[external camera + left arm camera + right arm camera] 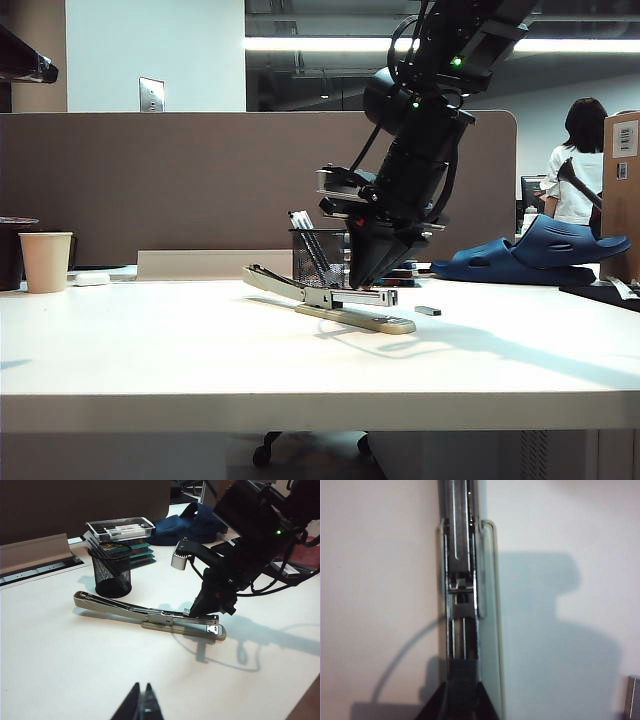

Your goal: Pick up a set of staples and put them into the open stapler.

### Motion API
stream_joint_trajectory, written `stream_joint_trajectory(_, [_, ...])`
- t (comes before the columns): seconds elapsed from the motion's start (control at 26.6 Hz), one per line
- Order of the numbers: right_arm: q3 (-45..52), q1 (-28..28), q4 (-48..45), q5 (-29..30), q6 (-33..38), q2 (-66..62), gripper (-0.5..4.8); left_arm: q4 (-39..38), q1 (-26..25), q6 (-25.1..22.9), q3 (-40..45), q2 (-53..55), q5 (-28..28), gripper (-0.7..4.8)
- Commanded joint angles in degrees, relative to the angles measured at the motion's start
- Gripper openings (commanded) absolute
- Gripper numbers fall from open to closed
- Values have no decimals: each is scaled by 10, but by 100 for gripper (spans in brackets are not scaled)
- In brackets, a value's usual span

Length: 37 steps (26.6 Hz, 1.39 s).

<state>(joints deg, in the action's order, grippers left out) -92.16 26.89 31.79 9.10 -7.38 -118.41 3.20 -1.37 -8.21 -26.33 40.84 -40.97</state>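
The stapler (345, 298) lies open on the white table, its beige arm swung back toward the pen cup. Its silver channel (460, 555) faces up. My right gripper (362, 284) points down onto that channel near the front end. In the right wrist view its dark fingers (462, 682) are closed on a short dark-grey ribbed bar, the set of staples (462, 672), held in line over the channel. The left wrist view shows the same right gripper (192, 612) at the stapler (150, 614). My left gripper (141, 687) hovers nearer the table's front, shut and empty.
A second grey staple strip (428, 310) lies on the table just right of the stapler (632, 700). A black mesh pen cup (318, 255) stands behind it. A paper cup (46, 260) is at far left, a blue slipper (540, 255) at back right.
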Motion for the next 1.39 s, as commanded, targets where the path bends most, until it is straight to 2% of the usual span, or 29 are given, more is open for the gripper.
stream_joint_trajectory(0.04, [-2,0,6,-2,-2,1,70,5,0,-4,-3,-1,-4,-5])
stream_joint_trajectory(0.15, [-2,0,10,-3,-3,1,108,5,0,-4,-3,-1,-4,-5])
stream_joint_trajectory(0.53, [-2,0,10,-2,-3,3,109,2,0,-4,-3,-1,-4,-5])
stream_joint_trajectory(0.6, [-2,0,9,-2,-3,6,137,1,0,-3,-3,-1,-4,-5])
stream_joint_trajectory(0.64, [-2,0,5,-3,-3,10,169,-1,0,-4,-3,-1,-4,-5])
stream_joint_trajectory(0.75, [-2,0,0,-3,-3,17,172,-7,0,-4,-3,-1,-4,-5])
stream_joint_trajectory(1.05, [-2,0,-8,-6,-3,36,171,-8,0,-4,-3,-1,-4,-5])
stream_joint_trajectory(1.24, [-2,-1,-7,-34,-3,54,170,11,0,-4,-3,-1,-3,-5])
stream_joint_trajectory(1.32, [-2,-2,-4,-45,-3,68,145,31,0,-3,-3,-1,-4,-5])
stream_joint_trajectory(1.39, [-2,-3,5,-69,-3,84,73,48,0,-3,-3,-1,-4,-5])
